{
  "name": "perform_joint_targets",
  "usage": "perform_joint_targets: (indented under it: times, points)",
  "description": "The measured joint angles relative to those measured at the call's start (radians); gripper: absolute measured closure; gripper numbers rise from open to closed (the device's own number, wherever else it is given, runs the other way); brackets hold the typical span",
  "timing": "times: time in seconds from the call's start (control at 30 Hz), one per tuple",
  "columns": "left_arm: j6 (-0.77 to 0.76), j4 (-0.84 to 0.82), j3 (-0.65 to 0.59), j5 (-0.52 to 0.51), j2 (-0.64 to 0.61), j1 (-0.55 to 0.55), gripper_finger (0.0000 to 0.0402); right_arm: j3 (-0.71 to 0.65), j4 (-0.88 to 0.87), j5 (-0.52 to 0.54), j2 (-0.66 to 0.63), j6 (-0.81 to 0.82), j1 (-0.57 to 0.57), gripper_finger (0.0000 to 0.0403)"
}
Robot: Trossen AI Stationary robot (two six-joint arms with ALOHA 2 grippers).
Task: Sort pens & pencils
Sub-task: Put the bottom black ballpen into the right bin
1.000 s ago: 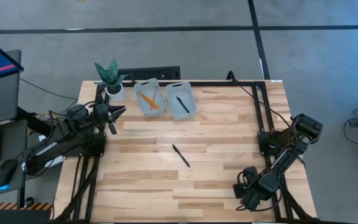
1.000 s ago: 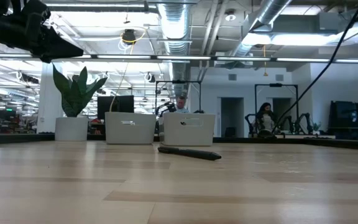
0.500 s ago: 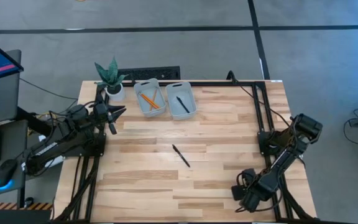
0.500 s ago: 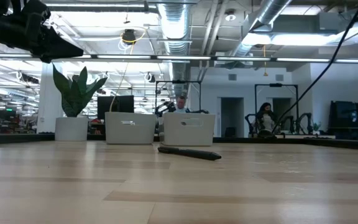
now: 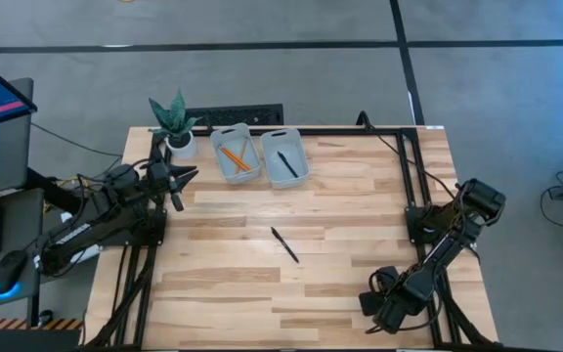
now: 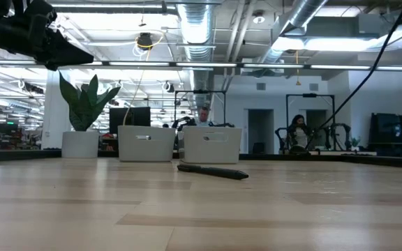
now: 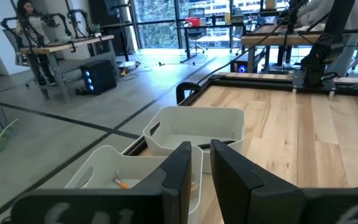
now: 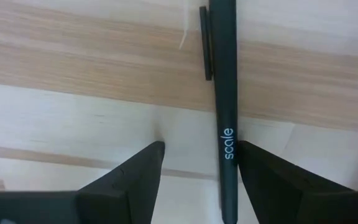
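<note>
Left of bins (image 5: 260, 155), potted plant (image 5: 175, 124)

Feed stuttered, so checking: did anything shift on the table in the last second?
The right gripper edged slightly toward the left arm's side, open, over a black pen with white lettering; nothing was gripped or released. The left gripper and the thin black pen at mid-table stayed put.

arms: two, black, jointed | cables: black (looped at bases) | fingers (image 8: 129, 180): dark, flat, angular
</note>
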Motion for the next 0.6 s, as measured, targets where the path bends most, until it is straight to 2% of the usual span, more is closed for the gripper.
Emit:
perform_joint_targets:
  times: [0.6]
  points:
    - [0.000,0.000,0.000,0.000,0.000,0.000,0.0349,-0.001,-0.027,0.003,0.000,-0.085,-0.001,0.0168]
